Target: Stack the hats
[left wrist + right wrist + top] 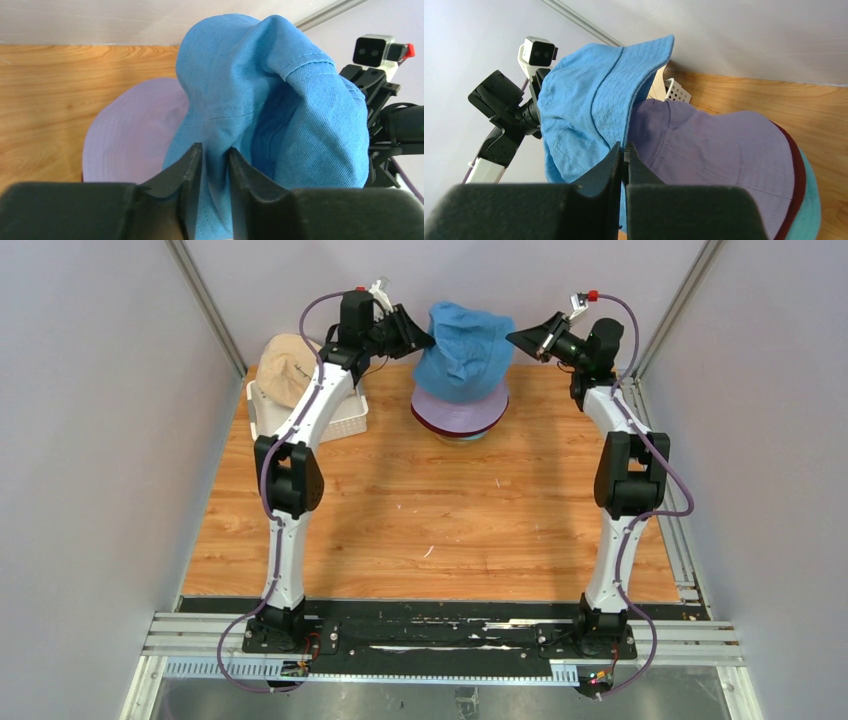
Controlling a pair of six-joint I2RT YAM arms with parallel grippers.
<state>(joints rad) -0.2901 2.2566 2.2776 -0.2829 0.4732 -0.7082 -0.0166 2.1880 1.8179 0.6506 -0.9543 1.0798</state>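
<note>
Left gripper (216, 165) fills the foreground, jaws a little apart with a fold of the blue hat (260, 90) in the gap; gripped or loose, I cannot tell. Right gripper (624, 155) is clamped tight on the opposite brim. The hat hangs between them just over the lavender hat (724, 150), which tops the dark red hat (796, 175) and teal hat (809, 215). It is probably held two-sided to spread it over the stack. Beige hat (285, 365) lies at the white basket (345, 420).
</note>
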